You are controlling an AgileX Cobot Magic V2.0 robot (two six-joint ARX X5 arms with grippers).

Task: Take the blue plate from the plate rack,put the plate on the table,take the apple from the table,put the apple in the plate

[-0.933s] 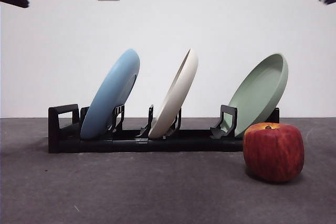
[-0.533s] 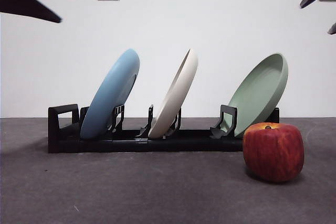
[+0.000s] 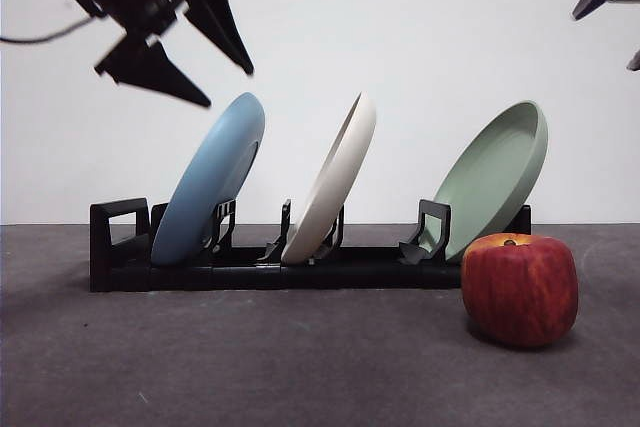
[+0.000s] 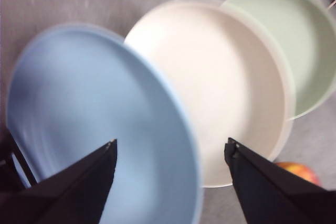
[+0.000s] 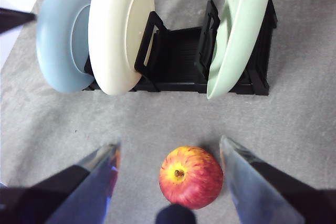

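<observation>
So the left gripper [image 3: 215, 82] is up over the top rim of the blue plate [image 3: 210, 182], jaws spread apart, not touching it. That plate leans in the end slot of the plate rack [image 3: 120, 247], with a cream-white plate [image 3: 333, 182] and a sage-green plate [image 3: 495, 175] in the slots beside it. The apple [image 3: 520, 289] sits on the grey surface [image 3: 250, 357] just in front of the rack's green-plate end. The right gripper [image 5: 169, 153] hangs above the apple, jaws wide apart.
</observation>
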